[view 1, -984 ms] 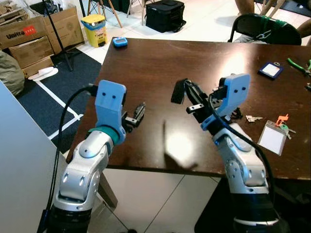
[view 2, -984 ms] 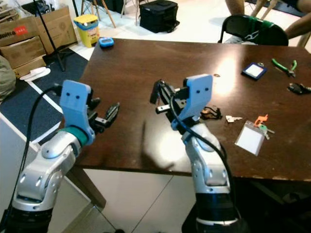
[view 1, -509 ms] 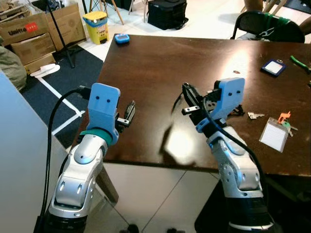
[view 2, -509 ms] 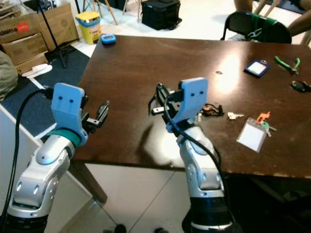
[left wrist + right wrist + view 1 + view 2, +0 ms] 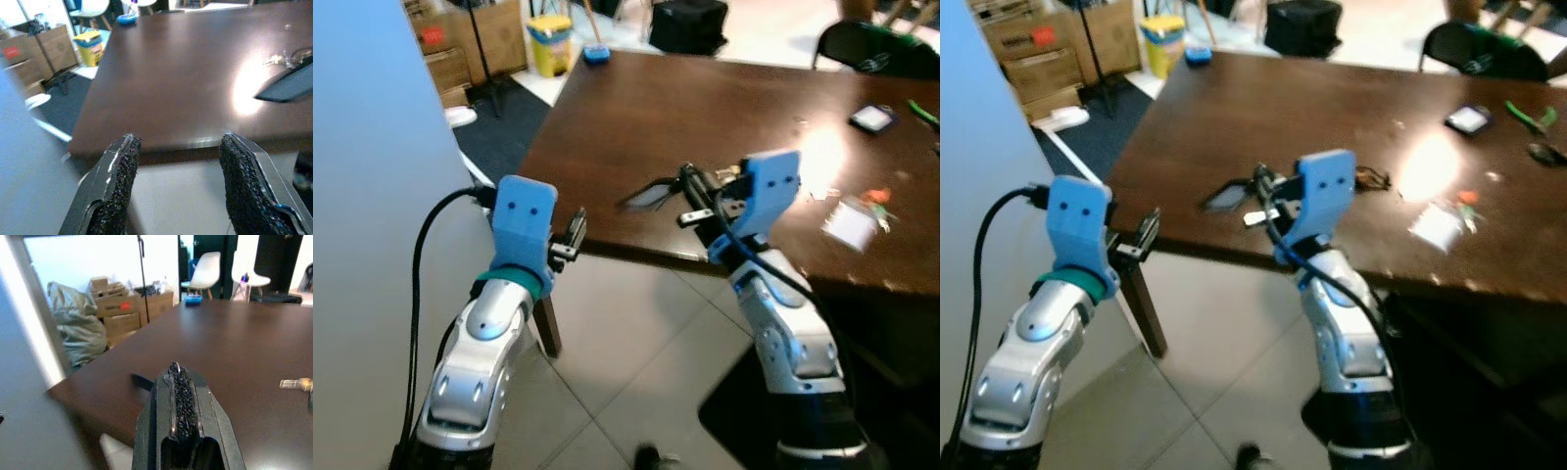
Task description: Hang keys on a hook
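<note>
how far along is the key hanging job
Done: the right gripper is shut on the keys, holding them up off the brown table. In hand: carrying them at the table's edge, near a pale wall. Left: reaching a hook and hanging them. The left gripper is open and empty.

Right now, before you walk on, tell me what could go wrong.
The right gripper pinches the black tag only at its fingertips. The tag looks blurred, as if swinging, so it may slip out. The pale wall stands close beside the left gripper, so turning could bump it.
</note>
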You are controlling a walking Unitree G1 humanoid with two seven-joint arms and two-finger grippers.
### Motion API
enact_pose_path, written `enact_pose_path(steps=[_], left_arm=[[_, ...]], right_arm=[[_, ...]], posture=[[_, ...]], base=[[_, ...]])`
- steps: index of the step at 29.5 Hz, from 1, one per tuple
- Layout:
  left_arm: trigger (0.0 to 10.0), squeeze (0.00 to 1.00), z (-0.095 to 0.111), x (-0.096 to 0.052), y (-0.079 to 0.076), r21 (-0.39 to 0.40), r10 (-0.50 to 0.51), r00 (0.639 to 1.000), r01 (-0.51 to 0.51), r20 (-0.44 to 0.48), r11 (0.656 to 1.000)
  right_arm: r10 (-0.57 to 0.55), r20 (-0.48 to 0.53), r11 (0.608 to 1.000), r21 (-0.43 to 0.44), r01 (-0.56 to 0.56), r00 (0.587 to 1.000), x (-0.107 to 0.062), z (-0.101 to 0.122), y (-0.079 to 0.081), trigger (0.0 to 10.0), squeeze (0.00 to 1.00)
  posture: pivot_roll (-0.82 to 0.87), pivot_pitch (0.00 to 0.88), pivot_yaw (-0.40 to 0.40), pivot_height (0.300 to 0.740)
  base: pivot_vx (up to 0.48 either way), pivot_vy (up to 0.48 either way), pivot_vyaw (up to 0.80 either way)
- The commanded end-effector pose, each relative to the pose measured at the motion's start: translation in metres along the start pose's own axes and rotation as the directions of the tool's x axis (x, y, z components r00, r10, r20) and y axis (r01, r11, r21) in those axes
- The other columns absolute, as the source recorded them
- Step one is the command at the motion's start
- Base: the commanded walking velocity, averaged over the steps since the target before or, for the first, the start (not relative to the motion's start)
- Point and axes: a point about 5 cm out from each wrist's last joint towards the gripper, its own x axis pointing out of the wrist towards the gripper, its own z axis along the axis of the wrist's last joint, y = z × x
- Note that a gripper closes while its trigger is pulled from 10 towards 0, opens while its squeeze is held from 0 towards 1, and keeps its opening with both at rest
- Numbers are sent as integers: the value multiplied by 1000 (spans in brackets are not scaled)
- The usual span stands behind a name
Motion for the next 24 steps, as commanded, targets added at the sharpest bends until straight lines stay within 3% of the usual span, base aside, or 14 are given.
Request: enact_pose_path(steps=[1, 9, 24], left_arm=[[10000, 0, -2, 0, 1, 6, 6, 1000, -6, -1, 1000], [10000, 0, -2, 1, 0, 5, 2, 1000, -2, -1, 1000], [10000, 0, -2, 1, 0, 0, 4, 1000, -4, -7, 1000]], right_arm=[[8, -10, 1000, -17, -9, 1000, 0, -1, 3, 10000, 0], [19, -6, 999, -46, -19, 1000, -1, -1, 3, 10000, 0], [98, 39, 992, -82, -95, 994, 4, 11, 16, 10000, 0]], posture=[[-65, 86, 65, 740], [-68, 85, 69, 740], [-60, 91, 65, 740]], base=[[-480, 0, 0], [-442, 0, 0], [0, 0, 798]])
